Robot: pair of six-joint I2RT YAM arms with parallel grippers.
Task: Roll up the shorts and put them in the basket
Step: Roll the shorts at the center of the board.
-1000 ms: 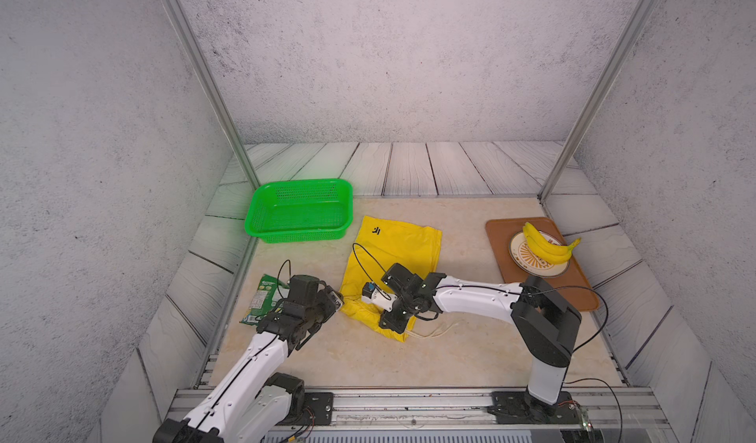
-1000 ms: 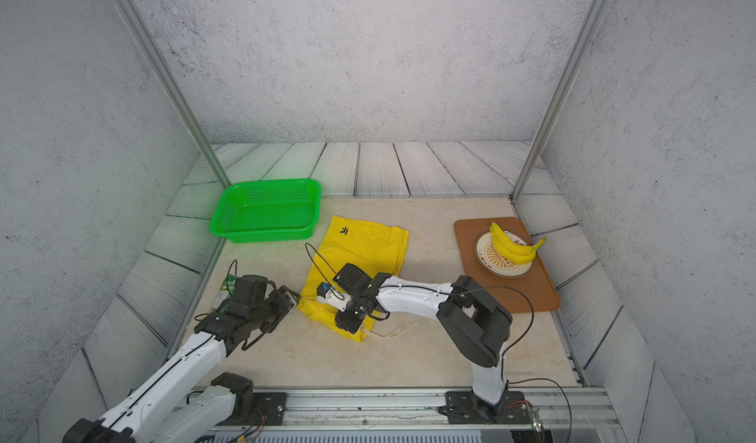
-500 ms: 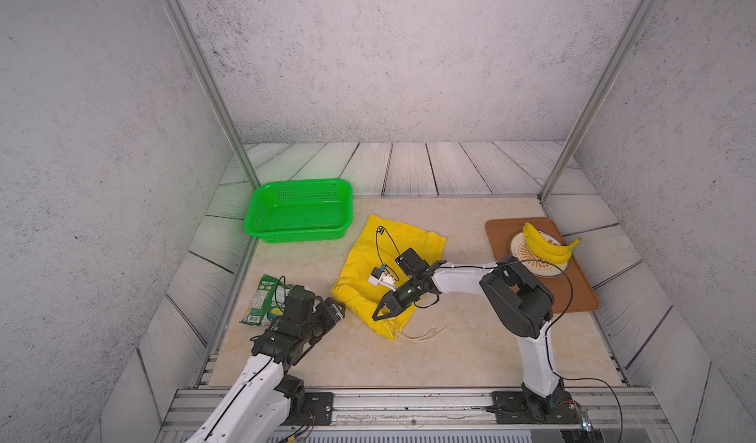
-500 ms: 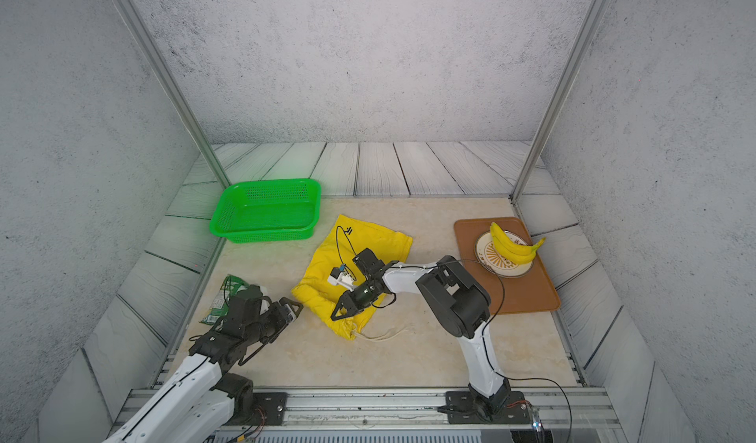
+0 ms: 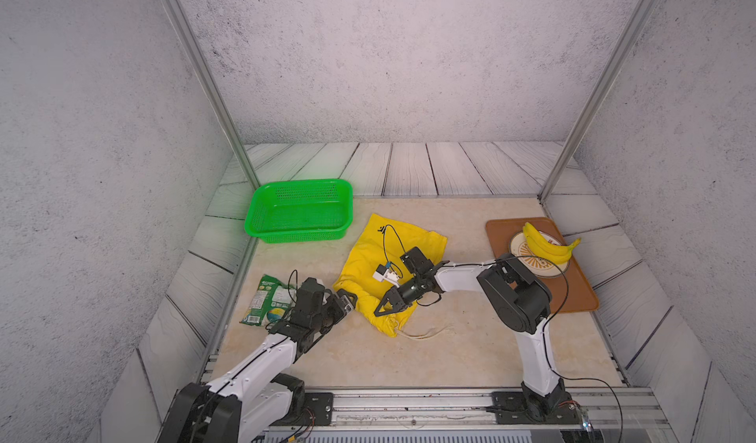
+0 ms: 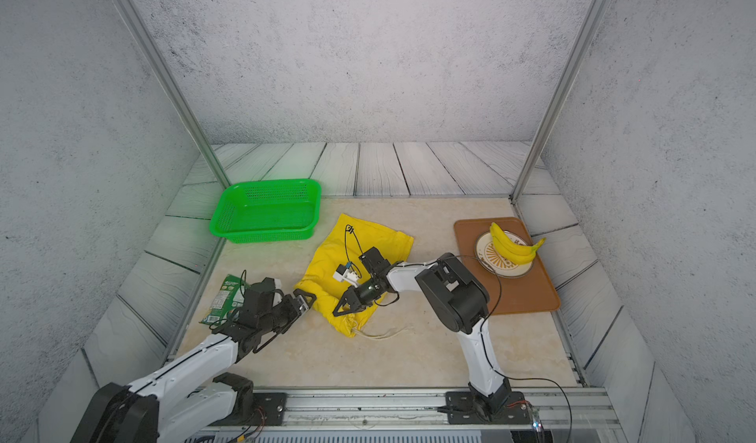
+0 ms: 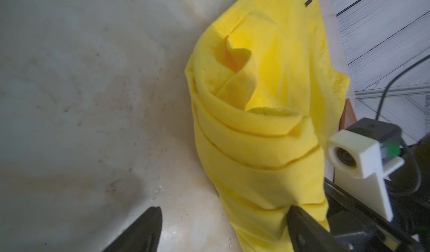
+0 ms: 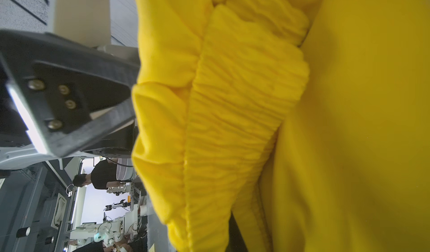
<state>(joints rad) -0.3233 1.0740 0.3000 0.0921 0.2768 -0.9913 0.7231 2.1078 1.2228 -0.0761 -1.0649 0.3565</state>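
The bright yellow shorts (image 5: 409, 240) (image 6: 368, 236) lie mid-table, their near end bunched into loose rolled folds (image 7: 256, 146). A whitish drawstring (image 5: 421, 332) trails from that end. My right gripper (image 5: 382, 306) (image 6: 339, 308) lies low across the near part, shut on the shorts. The gathered waistband (image 8: 232, 99) fills the right wrist view and hides the jaws. My left gripper (image 5: 347, 297) (image 7: 223, 216) stands open at the near-left edge of the roll. One of its fingertips (image 7: 300, 225) touches the fabric and the other is over bare table.
A green basket (image 5: 300, 212) stands at the back left. A green snack packet (image 5: 266, 297) lies beside my left wrist. At the right, a brown tray (image 5: 572, 289) carries a plate (image 5: 519, 252) with bananas (image 5: 546, 246).
My left gripper drew back, then came forward to the roll's near-left edge and opened wider. The right arm folded in, and its gripper turned the near end of the shorts.
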